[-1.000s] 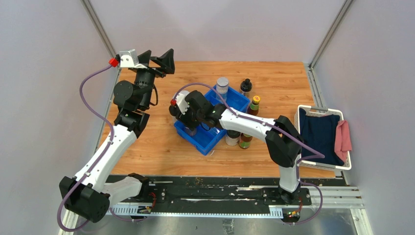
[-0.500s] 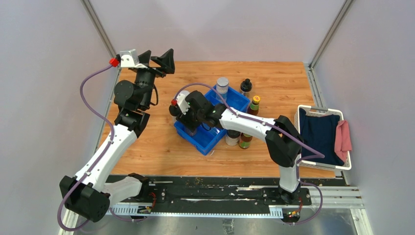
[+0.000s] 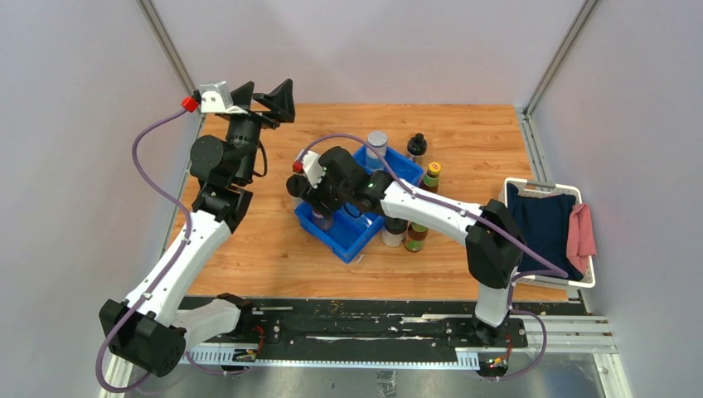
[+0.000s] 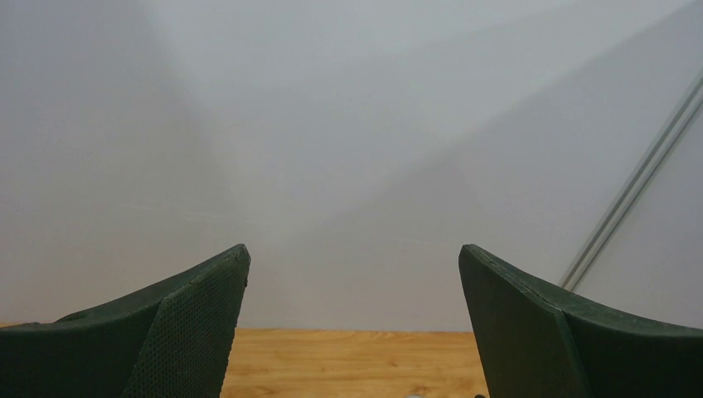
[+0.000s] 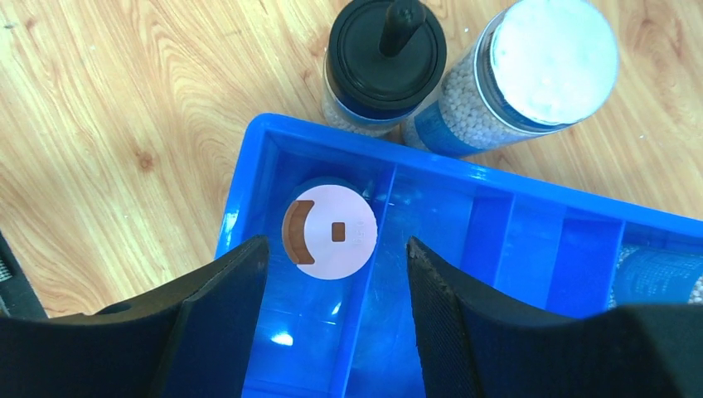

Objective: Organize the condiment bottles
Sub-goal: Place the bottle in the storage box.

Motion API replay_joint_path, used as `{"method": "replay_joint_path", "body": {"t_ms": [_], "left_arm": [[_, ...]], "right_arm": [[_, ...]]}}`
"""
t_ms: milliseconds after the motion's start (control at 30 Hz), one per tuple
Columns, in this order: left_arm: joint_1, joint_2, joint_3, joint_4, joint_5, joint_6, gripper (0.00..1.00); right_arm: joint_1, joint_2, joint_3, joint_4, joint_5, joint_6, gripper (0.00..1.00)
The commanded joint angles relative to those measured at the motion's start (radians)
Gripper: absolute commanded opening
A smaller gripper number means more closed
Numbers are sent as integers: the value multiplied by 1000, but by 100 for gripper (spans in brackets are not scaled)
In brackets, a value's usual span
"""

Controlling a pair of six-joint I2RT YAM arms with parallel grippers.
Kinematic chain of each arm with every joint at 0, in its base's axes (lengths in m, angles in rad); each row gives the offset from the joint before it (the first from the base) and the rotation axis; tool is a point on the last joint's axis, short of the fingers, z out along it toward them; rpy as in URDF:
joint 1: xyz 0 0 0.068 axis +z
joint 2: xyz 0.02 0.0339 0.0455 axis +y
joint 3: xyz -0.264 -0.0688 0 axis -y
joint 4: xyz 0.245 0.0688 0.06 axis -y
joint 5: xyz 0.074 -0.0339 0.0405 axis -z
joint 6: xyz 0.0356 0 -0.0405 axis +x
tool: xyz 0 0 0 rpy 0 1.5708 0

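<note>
Right gripper [image 5: 336,247] spread above pink-lidded jar [image 5: 330,228], seated in blue tray [image 5: 514,178] mid-table. Best lift straight, clearing the divider. Left gripper [image 4: 352,257] spread, far-left corner.

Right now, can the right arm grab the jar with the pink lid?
Probably yes. The right gripper hangs open over the pink-lid jar, with nothing between them. The tray walls sit close beside the jar, so it may be a tight fit.
</note>
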Motion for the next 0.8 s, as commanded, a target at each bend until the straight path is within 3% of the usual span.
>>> {"method": "replay_joint_path", "body": {"t_ms": [0,400,767], "left_arm": [[-6,-23,35,10,0,6,100],[-6,-29,41,11,-12,-5,100],[-6,-34,68,6,-19,56,100]], "right_arm": [[-8,-51,31,-21,-24,14,65],[-8,-81,49,-4,19,-2,65],[-48,-102,89,-18,154,-46,71]]}}
